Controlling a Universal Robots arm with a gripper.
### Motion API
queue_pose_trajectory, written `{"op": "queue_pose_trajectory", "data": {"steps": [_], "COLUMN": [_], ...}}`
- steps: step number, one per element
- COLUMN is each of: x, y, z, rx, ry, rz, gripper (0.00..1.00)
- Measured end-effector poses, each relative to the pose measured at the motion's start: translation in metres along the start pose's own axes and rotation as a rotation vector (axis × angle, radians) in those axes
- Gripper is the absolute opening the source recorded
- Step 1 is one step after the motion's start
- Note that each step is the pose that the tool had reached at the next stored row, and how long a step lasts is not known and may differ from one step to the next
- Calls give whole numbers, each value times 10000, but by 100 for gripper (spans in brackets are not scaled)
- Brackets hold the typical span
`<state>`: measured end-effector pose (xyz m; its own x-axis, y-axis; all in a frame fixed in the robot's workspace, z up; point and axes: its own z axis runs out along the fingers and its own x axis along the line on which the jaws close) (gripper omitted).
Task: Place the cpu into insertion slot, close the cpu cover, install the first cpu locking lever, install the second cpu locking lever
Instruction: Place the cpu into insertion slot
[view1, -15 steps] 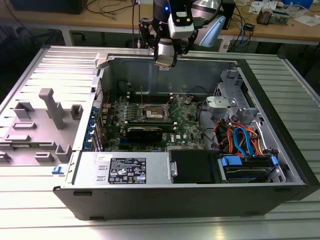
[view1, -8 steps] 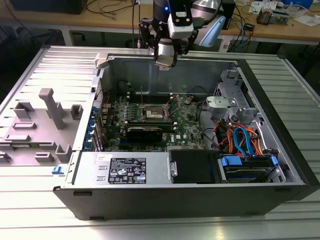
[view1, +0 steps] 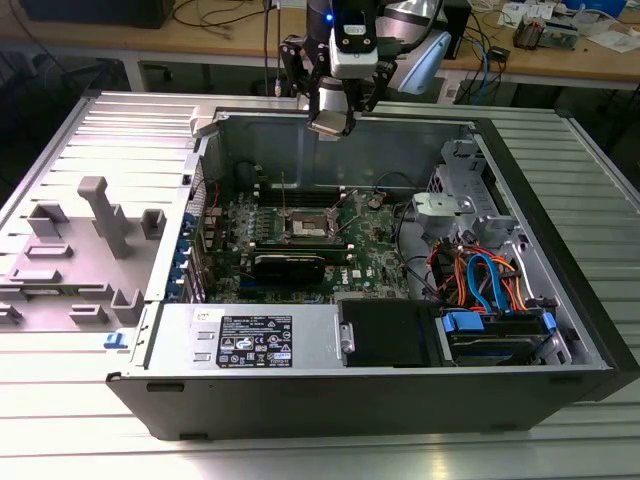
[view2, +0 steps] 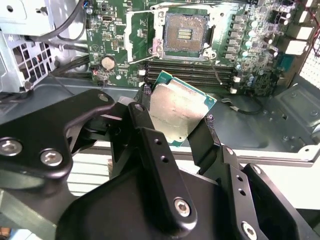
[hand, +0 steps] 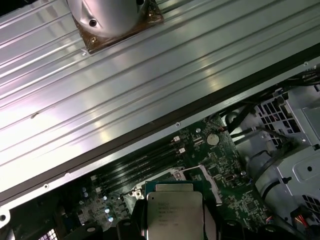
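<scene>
– Jaws are pinched on the small flat square cpu with the silver-grey metal lid and green rim (view2: 181, 111). There's one black finger (view2: 150, 145) on each opposite side, and nothing presses on the lid face as far as I can tell.

– Nice. Where's it hanging?

– Up in the air over the long wall of the open black-and-grey computer case (view1: 400, 400), the wall that runs along the long black memory slots (view2: 190, 67). It's well above the green motherboard (view1: 370, 265). The square insertion slot with the dark centre and silver rim (view2: 185, 34) sits bare, well apart from the chip. The thin silver cpu cover frame (view2: 129, 37) looks flipped open just beside it.

– How do you reckon it handles?

– My guess is light, stiff and thin, slick on top and touchy underneath. The socket contacts look delicate too. Opposite edges seem like the right place to hold it, which is how it's held here.

– And the surroundings?

– The case lies on its side near the middle of a ribbed silver metal surface (view1: 320, 455). Grey blocky plastic holders (view1: 100, 215) sit toward the surface's edge on the exterior view's left. Orange and blue cables (view1: 480, 280) bunch up in one case corner. Behind all that is a second, wooden surface (view1: 200, 40) with loose wires on it.
</scene>
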<state>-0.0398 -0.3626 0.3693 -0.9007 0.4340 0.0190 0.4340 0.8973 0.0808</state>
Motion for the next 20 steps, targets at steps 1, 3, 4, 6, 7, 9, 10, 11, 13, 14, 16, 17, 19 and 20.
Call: {"op": "queue_pose_trajectory", "data": {"steps": [1, 3, 4, 6, 7, 9, 10, 11, 13, 14, 16, 17, 19, 20], "x": [0, 0, 0, 0, 0, 0, 0, 0, 0, 0, 0, 0, 0, 0], "y": [0, 0, 0, 0, 0, 0, 0, 0, 0, 0, 0, 0, 0, 0], "z": [1, 0, 0, 1, 0, 1, 0, 0, 0, 1, 1, 1, 1, 1], "rx": [-2, -2, -2, -2, -2, -2, -2, -2, -2, -3, -3, -4, -6, -7], "ry": [-2, -3, -3, -3, -3, -4, -4, -4, -5, -7, -10, -13, -21, -25], "rz": [15, 27, 32, 35, 36, 37, 38, 40, 59, 73, 117, 151, 256, 302], "gripper": [55, 55, 55, 55, 55, 55, 55, 55, 55, 55, 55, 55, 55, 55]}}
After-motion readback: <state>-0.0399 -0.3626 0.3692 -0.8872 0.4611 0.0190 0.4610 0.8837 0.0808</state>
